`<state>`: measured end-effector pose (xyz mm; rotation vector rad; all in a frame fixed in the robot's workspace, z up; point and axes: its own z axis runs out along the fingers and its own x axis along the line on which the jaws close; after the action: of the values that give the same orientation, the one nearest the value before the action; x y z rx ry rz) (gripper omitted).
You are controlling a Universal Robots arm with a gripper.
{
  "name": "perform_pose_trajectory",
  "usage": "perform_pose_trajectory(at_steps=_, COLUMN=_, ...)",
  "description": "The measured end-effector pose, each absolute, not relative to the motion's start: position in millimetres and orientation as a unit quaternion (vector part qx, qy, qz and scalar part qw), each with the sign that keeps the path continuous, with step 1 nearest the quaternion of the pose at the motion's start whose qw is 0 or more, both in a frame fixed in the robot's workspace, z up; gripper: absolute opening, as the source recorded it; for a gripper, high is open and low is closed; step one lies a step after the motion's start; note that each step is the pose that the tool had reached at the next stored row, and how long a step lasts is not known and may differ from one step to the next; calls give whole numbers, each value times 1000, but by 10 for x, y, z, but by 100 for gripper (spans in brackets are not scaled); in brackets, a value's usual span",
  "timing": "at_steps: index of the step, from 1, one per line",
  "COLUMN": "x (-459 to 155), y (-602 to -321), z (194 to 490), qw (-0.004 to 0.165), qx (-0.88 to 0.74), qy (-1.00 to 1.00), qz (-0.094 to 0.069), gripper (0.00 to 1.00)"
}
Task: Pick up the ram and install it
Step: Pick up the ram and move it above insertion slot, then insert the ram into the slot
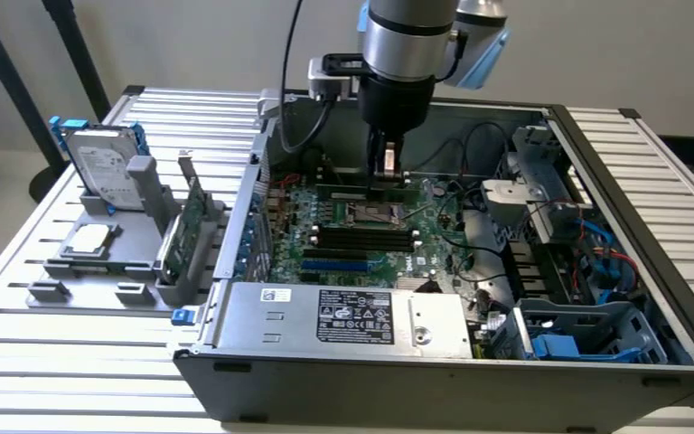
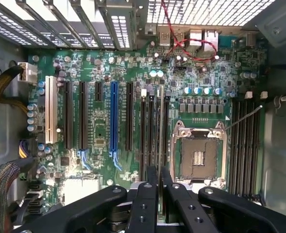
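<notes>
tool state: my tool [image 1: 386, 179] is clamped on the ram [image 1: 353, 193], gripping it near mid-length by the upper edge
ram position: in the air inside the open case [image 1: 323, 380], above the board [image 1: 289, 258], not seated in anything
ram axis: long axis runs exterior view's left to right, stick standing on edge
slots: black slots [image 1: 365, 237] sit just on the near side of the socket [image 1: 365, 215] in the exterior view, and they also run left to right
key relation: ram and slots look parallel; in the exterior view the slots are lower than the ram and nearer the camera, with the socket between them in that picture
wrist check: ram shows edge-on between my jaws, and its line runs the same way as the slot bank beside the socket and points into it
unknown: can't tell which slot it lines up with, or how high it hangs over the board
arm: only one arm, so no choice of side
risk: my judgement is that a small skew between ram and slot would bind at the end latches
</notes>
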<state>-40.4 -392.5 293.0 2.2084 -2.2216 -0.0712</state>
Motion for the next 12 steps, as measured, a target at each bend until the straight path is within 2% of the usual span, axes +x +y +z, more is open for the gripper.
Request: perform_pose_trajectory(at_steps=12, x=-399, y=-3938, z=2905, qw=4, qx=705, qy=-709, qz=-23, gripper=14)
